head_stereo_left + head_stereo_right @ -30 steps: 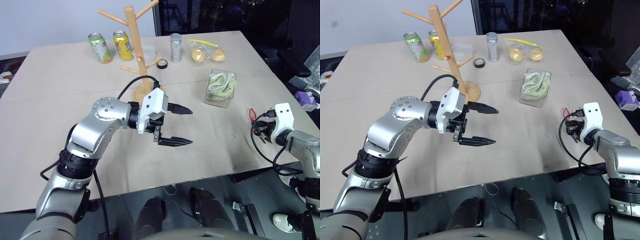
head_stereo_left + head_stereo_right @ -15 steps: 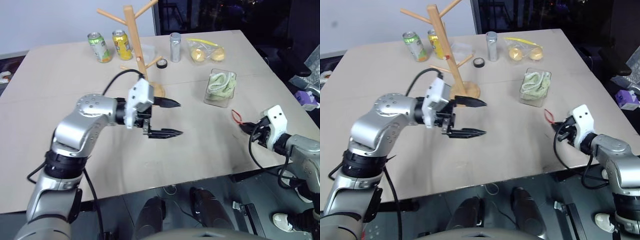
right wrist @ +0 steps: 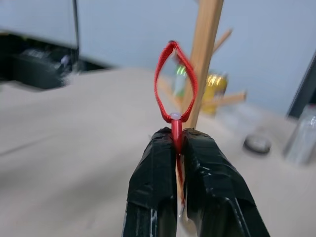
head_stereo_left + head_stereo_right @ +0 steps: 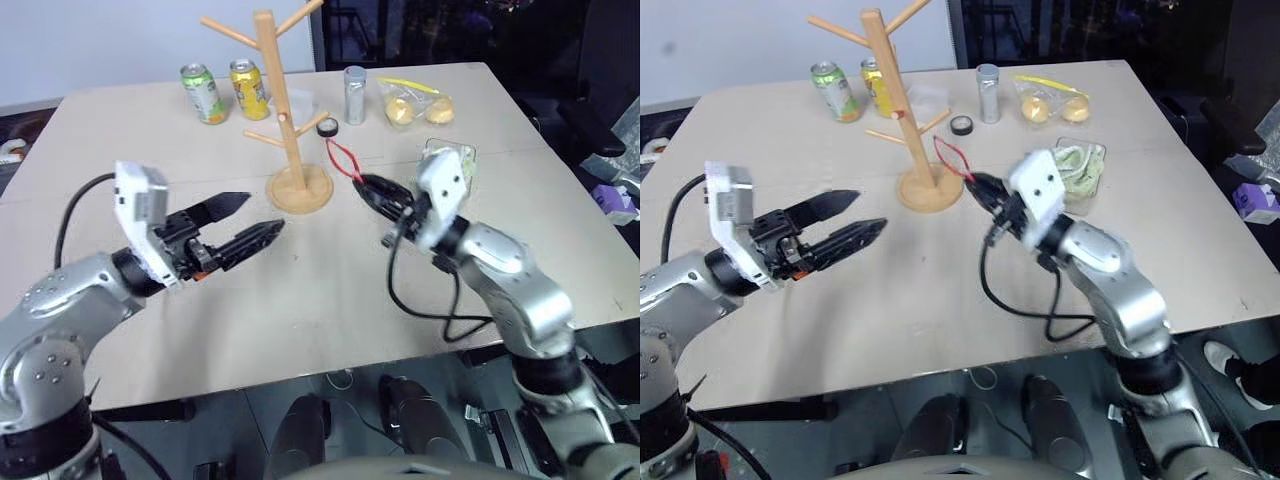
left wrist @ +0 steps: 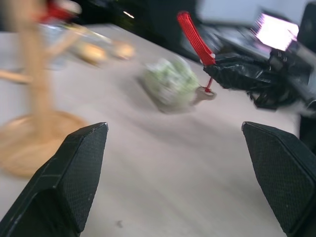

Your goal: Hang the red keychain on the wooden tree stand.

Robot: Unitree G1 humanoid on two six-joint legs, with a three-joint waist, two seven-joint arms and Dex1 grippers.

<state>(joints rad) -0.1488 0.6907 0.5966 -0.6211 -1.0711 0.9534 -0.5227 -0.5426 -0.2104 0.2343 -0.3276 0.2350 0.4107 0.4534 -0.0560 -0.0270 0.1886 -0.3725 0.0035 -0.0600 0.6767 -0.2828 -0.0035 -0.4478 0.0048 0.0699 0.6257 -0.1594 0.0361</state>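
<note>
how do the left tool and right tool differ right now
The left tool has its two black fingers spread apart with nothing between them; the right tool is shut on the thin red keychain loop. The left sits to the left of the light-wood tree stand; the right is to the right of it. Both hover above the beige table.

1. Arms: brushed silver-grey metal shells, rounded joint housings, black collars; small screws ring the left shoulder housing.
2. Wrists: white boxy camera modules.
3. Left gripper [image 4: 262,220], right gripper [image 4: 362,184]: two tapering black fingers with textured pads.
4. Cables: black, looped, exposed beside each forearm.
</note>
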